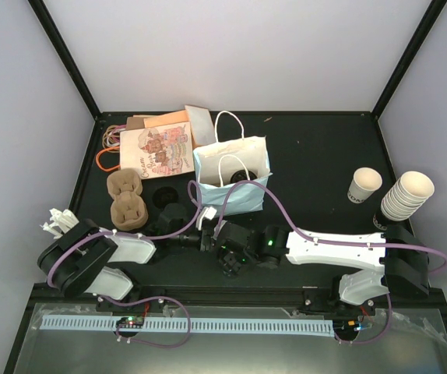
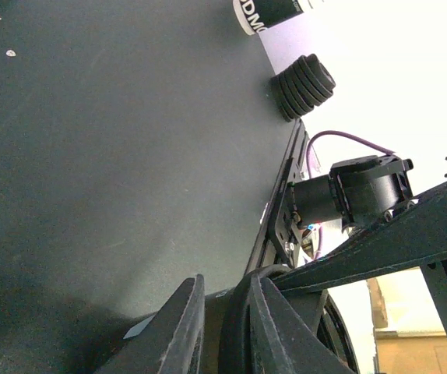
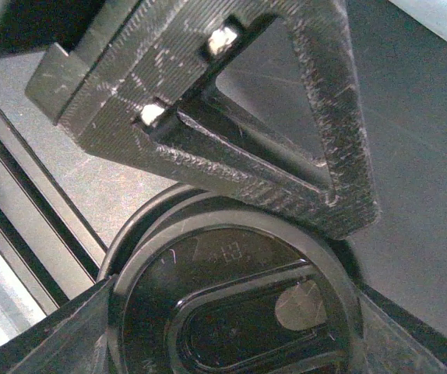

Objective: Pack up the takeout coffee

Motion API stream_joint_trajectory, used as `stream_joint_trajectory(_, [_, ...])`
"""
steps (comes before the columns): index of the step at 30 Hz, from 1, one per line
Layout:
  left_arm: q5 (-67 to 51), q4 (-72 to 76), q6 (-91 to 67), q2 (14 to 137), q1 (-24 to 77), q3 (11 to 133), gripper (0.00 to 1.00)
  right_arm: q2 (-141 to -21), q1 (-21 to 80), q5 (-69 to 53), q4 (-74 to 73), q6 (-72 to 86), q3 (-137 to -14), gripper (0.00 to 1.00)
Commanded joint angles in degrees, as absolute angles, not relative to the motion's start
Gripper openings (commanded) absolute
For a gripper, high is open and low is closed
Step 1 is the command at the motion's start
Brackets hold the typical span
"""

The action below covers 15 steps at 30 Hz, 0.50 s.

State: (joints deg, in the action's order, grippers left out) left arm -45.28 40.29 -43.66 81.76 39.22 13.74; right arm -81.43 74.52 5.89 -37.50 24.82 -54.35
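The takeout coffee shows mostly as its round black lid (image 3: 239, 312), which fills the lower half of the right wrist view. My right gripper (image 3: 216, 273) is shut on it, one finger (image 3: 286, 179) at the lid's lower right and the other at its lower left. In the left wrist view my left gripper (image 2: 225, 300) pinches the lid's curved black rim (image 2: 239, 327) between narrow jaws. Seen from above, the two grippers meet at the table's near middle, left gripper (image 1: 214, 232) and right gripper (image 1: 233, 257); the cup is hidden beneath them.
A white paper bag (image 1: 233, 181) with handles stands open just behind the grippers. Brown pulp carriers (image 1: 127, 199) and a flat printed bag (image 1: 156, 152) lie at the back left. A lidless cream cup (image 1: 364, 185) and a cup stack (image 1: 407, 195) stand at the right. Black lids (image 2: 305, 86) are stacked.
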Motion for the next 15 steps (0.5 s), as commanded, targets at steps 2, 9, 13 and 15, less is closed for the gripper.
stream_joint_trajectory(2, [-38.7, 17.3, -41.5, 88.1, 41.9, 9.0, 0.17, -90.3, 75.8, -6.2, -41.4, 24.3, -47.9, 0.73])
stream_joint_trajectory(9, [-38.4, 15.3, -42.3, 82.3, 42.0, 10.8, 0.19, -89.6, 75.8, -3.1, -43.2, 24.5, -49.2, 0.73])
stream_joint_trajectory(13, [-35.9, 9.2, -41.8, 75.8, 41.9, 14.2, 0.31, -89.6, 75.7, -0.5, -44.7, 25.8, -49.9, 0.73])
stream_joint_trajectory(15, [-34.5, 6.6, -41.3, 72.0, 42.0, 15.9, 0.39, -89.5, 75.6, 1.0, -45.5, 26.4, -50.2, 0.73])
